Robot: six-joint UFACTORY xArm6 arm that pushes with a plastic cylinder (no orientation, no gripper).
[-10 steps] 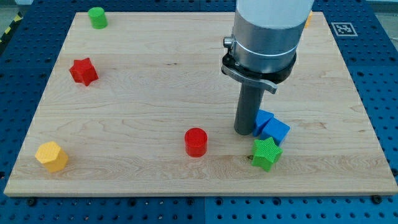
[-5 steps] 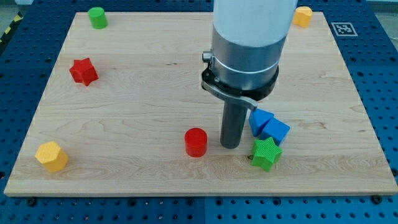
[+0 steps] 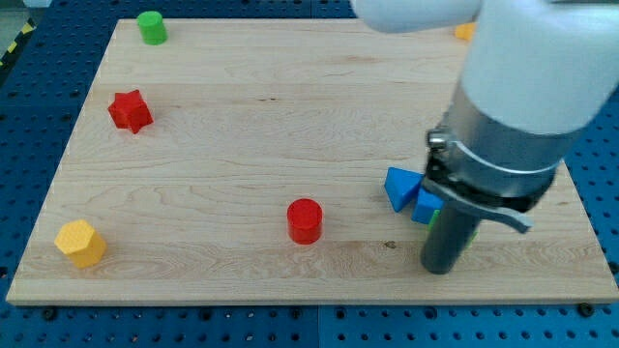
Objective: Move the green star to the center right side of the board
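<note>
The green star point(image 3: 471, 235) is almost wholly hidden behind my rod near the view's bottom right; only thin green slivers show at the rod's edges. My tip point(image 3: 440, 270) rests on the board just in front of the star, toward the view's bottom. A blue triangular block point(image 3: 399, 187) and a blue cube point(image 3: 426, 206) lie close together just to the upper left of the rod, next to the star.
A red cylinder point(image 3: 304, 220) stands left of my tip. A yellow hexagonal block point(image 3: 79, 242) is at the bottom left, a red star point(image 3: 129, 110) at the left, a green cylinder point(image 3: 150, 26) at the top left. An orange block point(image 3: 466, 31) peeks out at the top right.
My rod has swung from left of the blue blocks and star round to the star's near side, now covering it. The blue blocks have shifted slightly.
</note>
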